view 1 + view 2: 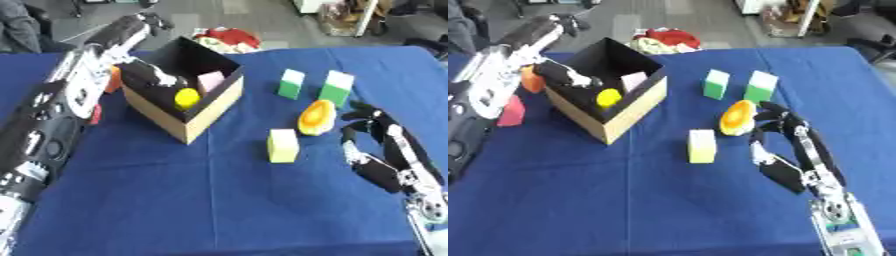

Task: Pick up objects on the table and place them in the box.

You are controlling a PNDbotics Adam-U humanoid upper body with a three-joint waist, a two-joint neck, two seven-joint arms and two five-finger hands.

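Yellow cylinder (pixel 186 97) at left hand (pixel 154 76) fingers

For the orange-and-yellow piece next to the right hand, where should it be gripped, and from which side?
Probably across its narrow width, near the middle. The orange-and-yellow piece is an elongated oval lying tilted on the blue table, long axis running near to far. The right hand is beside it on the right with fingers relaxed, so coming from the right and above looks shortest, clear of the yellow-green block.
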